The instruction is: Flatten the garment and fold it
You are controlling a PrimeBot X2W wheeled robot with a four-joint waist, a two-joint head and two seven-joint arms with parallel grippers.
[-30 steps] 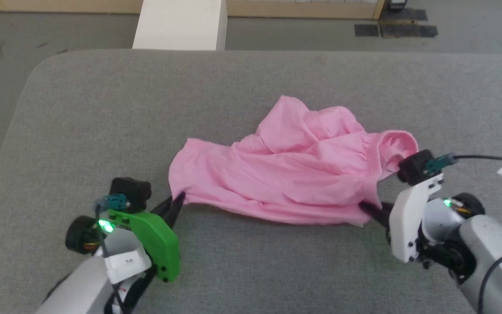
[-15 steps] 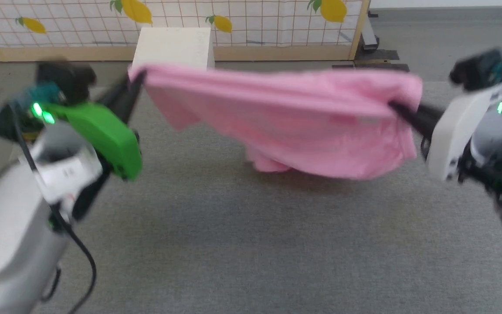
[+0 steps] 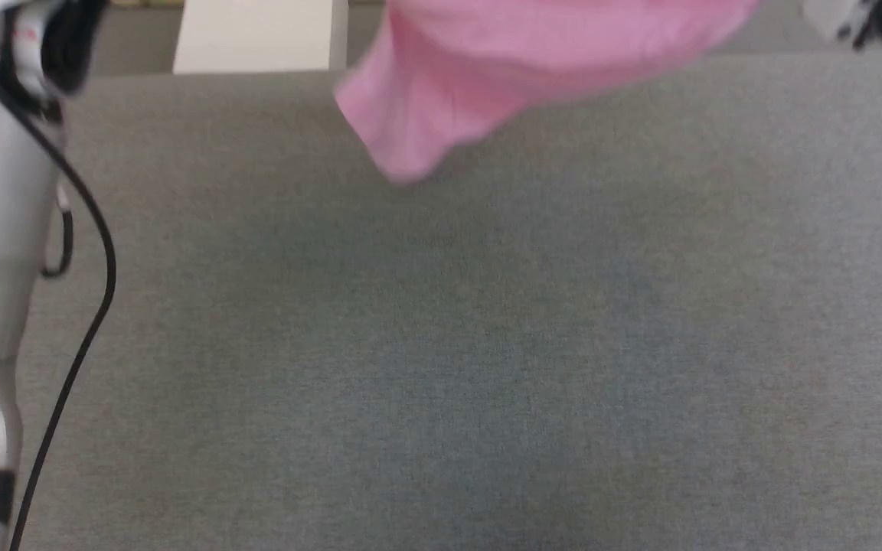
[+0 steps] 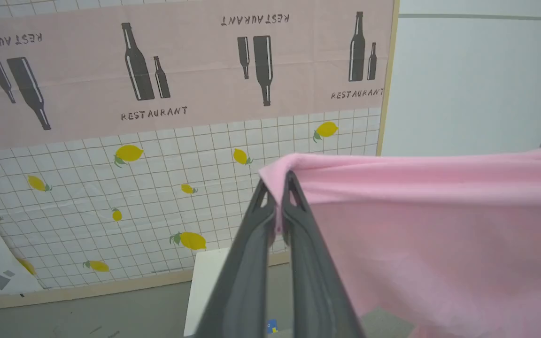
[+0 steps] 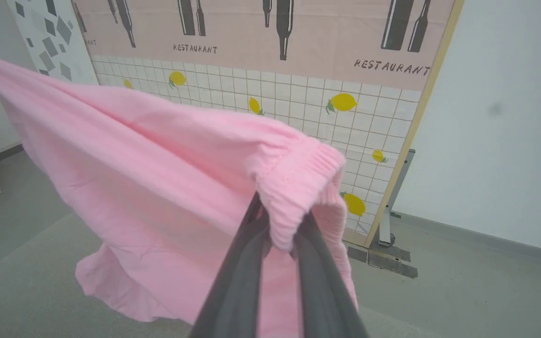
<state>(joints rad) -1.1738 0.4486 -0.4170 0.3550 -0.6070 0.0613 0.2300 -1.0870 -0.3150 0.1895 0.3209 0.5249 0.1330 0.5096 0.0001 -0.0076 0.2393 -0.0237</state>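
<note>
**Garment lifted clear of the surface and stretched between both grippers**

A second earlier the garment (image 3: 479, 84) had been lying crumpled near the middle of the grey surface (image 3: 441, 344), pinched along its near side; by this moment it had been raised off that surface altogether; it was held in the air above the far edge, and bare grey cloth was left beneath it; the head camera had also been shifted, so part of that change was the view's own.

The left gripper (image 4: 277, 188) was pressed together on a corner of the pink cloth; the right gripper (image 5: 277, 225) was pinched on the gathered waistband (image 5: 298, 178); the top edge was drawn fairly straight between the two, while the lower part was left hanging loose and was blurred in the head view.

The flattening step was judged to be in hand and not finished; the lift appeared meant to let the bunched layers drop open; the garment had not yet been laid back down, and no fold had been made; a spread-out laying onto the surface was judged to be what was called for next; a slip of the thin cloth from either pinch was judged the main risk.
</note>
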